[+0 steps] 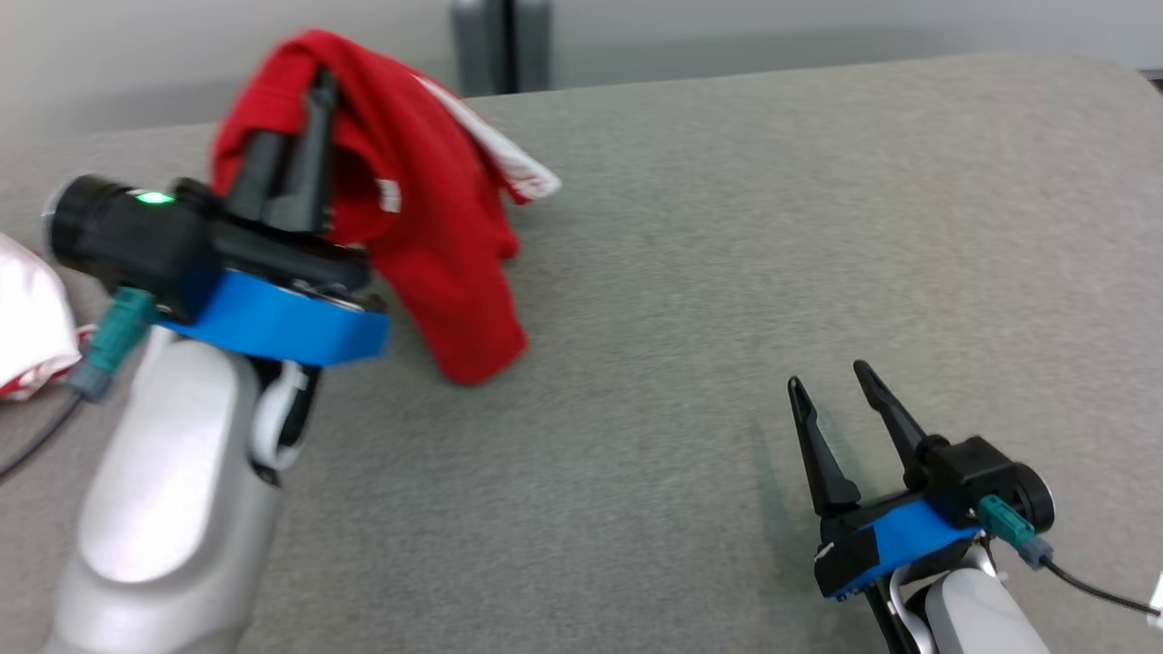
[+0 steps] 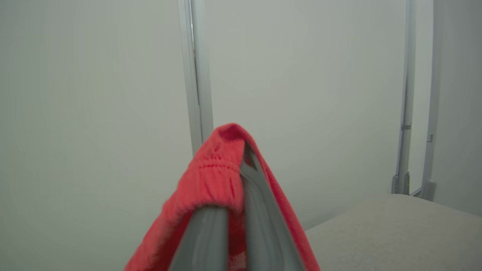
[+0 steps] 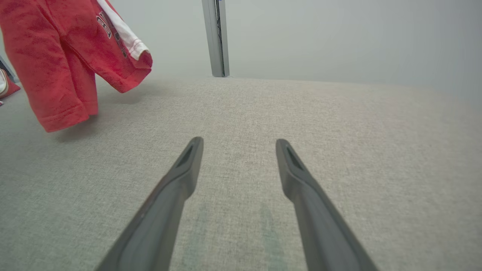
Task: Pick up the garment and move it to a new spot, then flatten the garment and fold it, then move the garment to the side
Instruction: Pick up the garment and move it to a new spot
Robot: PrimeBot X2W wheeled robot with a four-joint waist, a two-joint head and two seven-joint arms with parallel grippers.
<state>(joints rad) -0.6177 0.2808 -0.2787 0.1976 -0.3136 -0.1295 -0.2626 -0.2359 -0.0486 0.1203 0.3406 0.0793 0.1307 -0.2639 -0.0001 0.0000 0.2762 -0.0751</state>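
Note:
The garment (image 1: 427, 200) is red with a white trim and hangs in the air above the grey table (image 1: 727, 272) at the far left. My left gripper (image 1: 313, 91) is shut on the garment's top edge, which drapes over its fingers (image 2: 260, 203). The left wrist view has red cloth (image 2: 211, 180) folded over the fingertips. In the right wrist view the garment (image 3: 56, 56) hangs at the upper left, its lower hem just above the table. My right gripper (image 1: 829, 377) rests open low at the near right, nothing between its fingers (image 3: 188, 165).
A white and red cloth (image 1: 32, 327) lies at the table's left edge. A grey post (image 1: 500, 45) stands behind the table's far edge. A black cable (image 1: 1090, 590) trails from my right wrist.

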